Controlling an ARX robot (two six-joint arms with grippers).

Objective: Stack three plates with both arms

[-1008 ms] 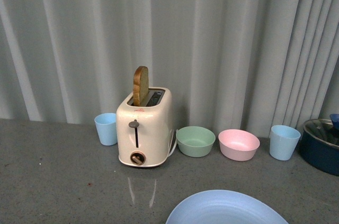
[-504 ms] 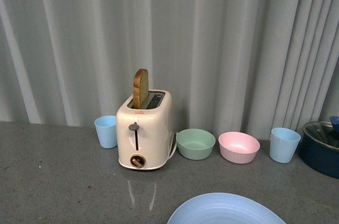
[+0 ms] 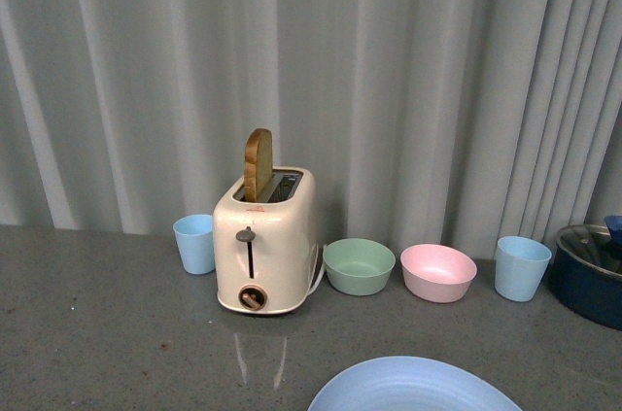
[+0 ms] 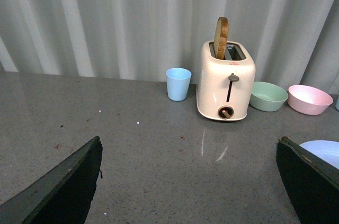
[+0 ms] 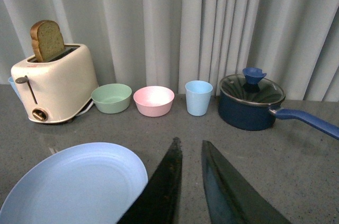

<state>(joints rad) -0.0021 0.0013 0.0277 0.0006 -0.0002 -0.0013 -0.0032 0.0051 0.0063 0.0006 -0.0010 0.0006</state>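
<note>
A light blue plate [image 3: 413, 390] lies flat on the grey counter at the near edge of the front view, right of centre. It also shows in the right wrist view [image 5: 74, 181] and at the edge of the left wrist view [image 4: 324, 151]. The pink and cream-beige plates are out of view. My left gripper [image 4: 188, 142] is open and empty, its black fingers [image 4: 63, 187] wide apart over bare counter, the plate beside one finger. My right gripper [image 5: 189, 142] is partly open and empty, right beside the blue plate's rim. Neither gripper shows in the front view.
A cream toaster [image 3: 264, 246] with a bread slice stands at the back by the curtain. Beside it are a blue cup [image 3: 194, 243], a green bowl [image 3: 359, 265], a pink bowl [image 3: 437, 272] and a second blue cup [image 3: 521, 267]. A navy lidded pot [image 5: 250, 102] sits far right.
In the front view the whole scene has slid slightly down the frame, and the blue plate's rim sits a little lower. Nothing on the counter has moved.
</note>
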